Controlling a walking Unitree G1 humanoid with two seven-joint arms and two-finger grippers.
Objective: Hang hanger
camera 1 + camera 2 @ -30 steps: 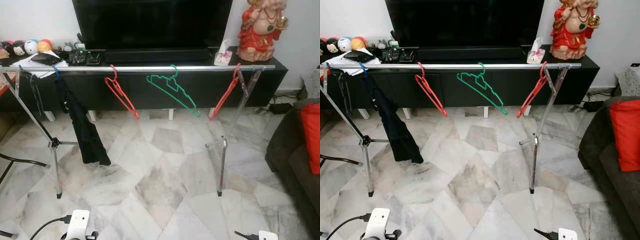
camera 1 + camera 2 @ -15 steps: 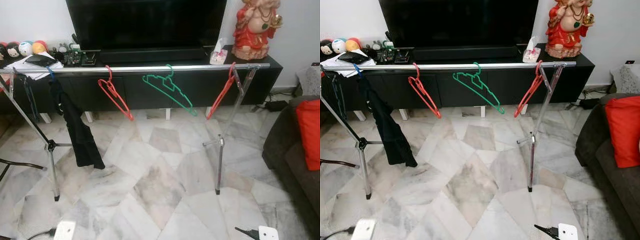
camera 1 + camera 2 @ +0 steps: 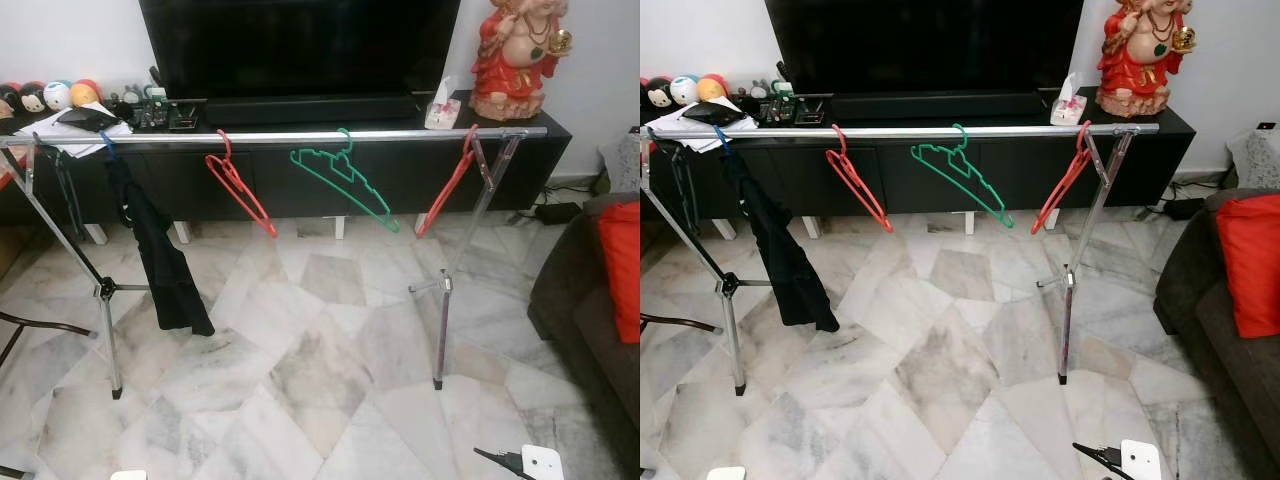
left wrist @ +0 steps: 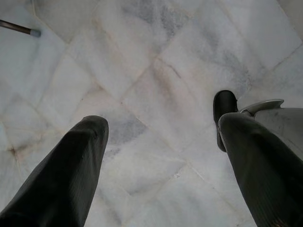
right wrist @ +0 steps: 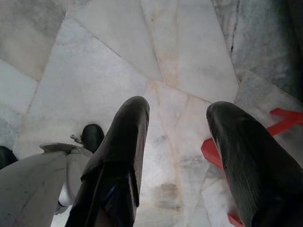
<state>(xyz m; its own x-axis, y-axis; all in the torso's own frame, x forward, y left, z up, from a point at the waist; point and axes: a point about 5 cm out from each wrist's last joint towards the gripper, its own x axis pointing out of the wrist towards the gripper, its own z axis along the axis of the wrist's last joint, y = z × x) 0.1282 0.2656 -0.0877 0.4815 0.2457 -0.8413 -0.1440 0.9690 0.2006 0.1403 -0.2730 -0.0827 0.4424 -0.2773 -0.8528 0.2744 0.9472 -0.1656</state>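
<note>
Right end effector (image 5: 175, 156): fingers spread, empty, over red hanger (image 5: 246, 142) | left end effector (image 4: 161, 142): spread, empty

Counted: two red hangers (image 3: 240, 188) (image 3: 452, 183) and one green hanger (image 3: 345, 178) on one clothes rail (image 3: 290, 137); another red hanger (image 5: 246, 151) on the floor; one black garment (image 3: 160, 255); one television (image 3: 300, 45); one red figurine (image 3: 518, 55); one tissue box (image 3: 440, 108).

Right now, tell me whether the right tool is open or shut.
Open. The right tool has its two black fingers spread apart, bare marble floor between them, gripping nothing.
</note>
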